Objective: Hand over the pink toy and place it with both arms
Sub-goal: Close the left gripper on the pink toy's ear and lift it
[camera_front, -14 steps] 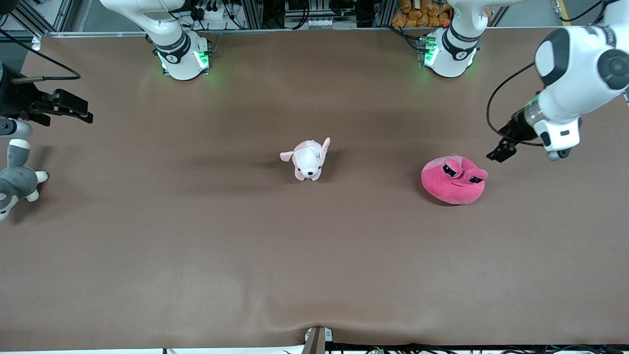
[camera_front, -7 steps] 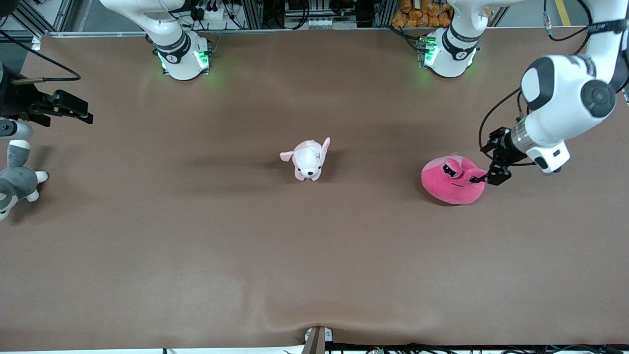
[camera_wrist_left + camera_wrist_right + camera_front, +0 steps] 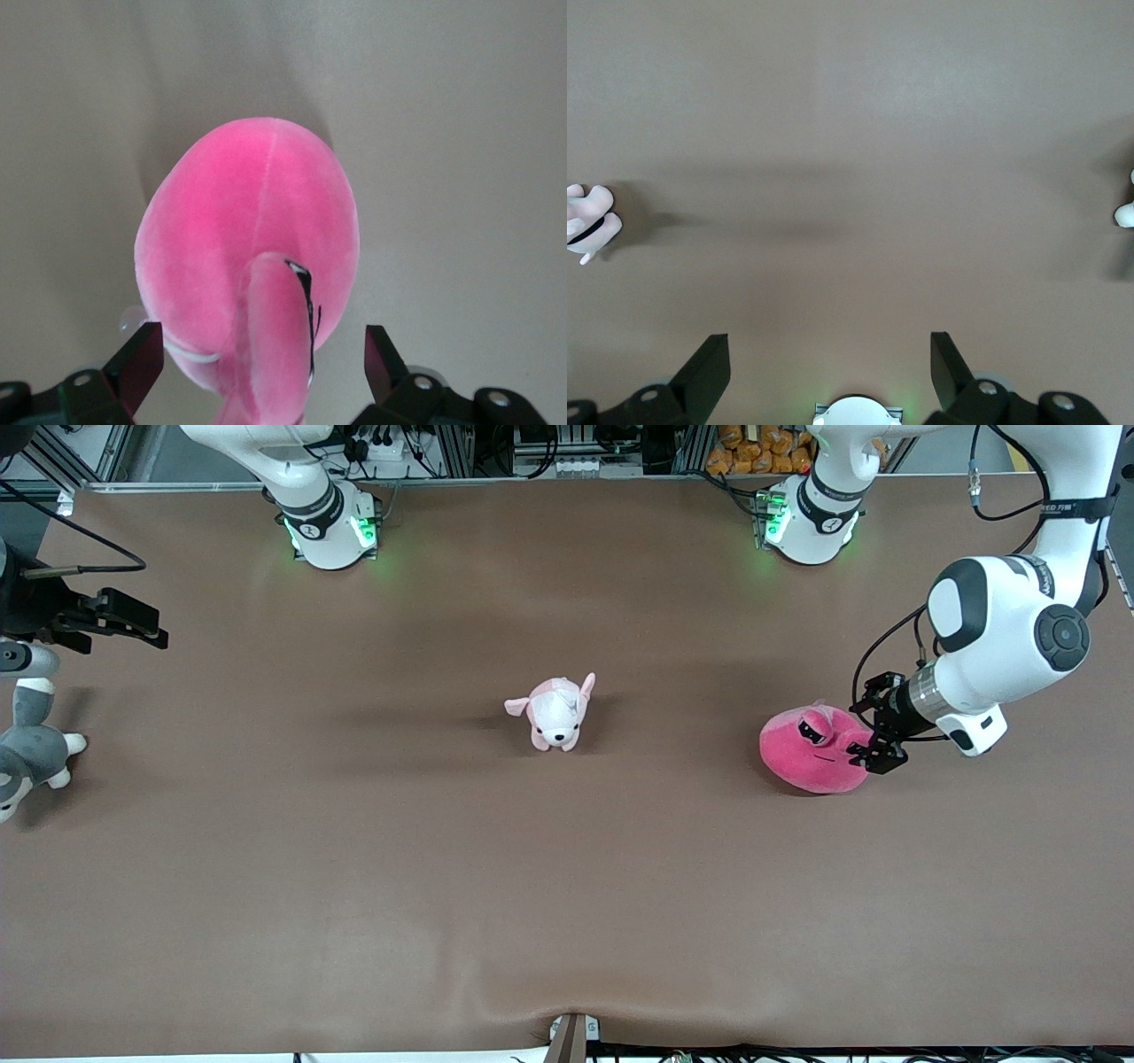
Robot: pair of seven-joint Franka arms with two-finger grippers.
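Note:
The pink toy (image 3: 811, 753) lies on the brown table toward the left arm's end, with its eyes up. My left gripper (image 3: 866, 737) is down at the toy's end that is nearest to the left arm's end of the table. It is open. In the left wrist view the toy (image 3: 252, 239) fills the middle, and the left gripper (image 3: 257, 350) has one dark finger (image 3: 137, 359) on each side of a bulging eye, not pressed on it. My right gripper (image 3: 120, 622) waits open and empty over the right arm's end of the table.
A pale pink-and-white puppy plush (image 3: 554, 713) stands at the table's middle. A grey-and-white plush animal (image 3: 27, 753) lies at the right arm's end, under the right gripper's arm. The right wrist view shows bare table and a white paw (image 3: 1125, 212) at its edge.
My left gripper has come down from above and beside the pink toy to its end, now straddling one eye. The right arm and all three plush toys have not moved.

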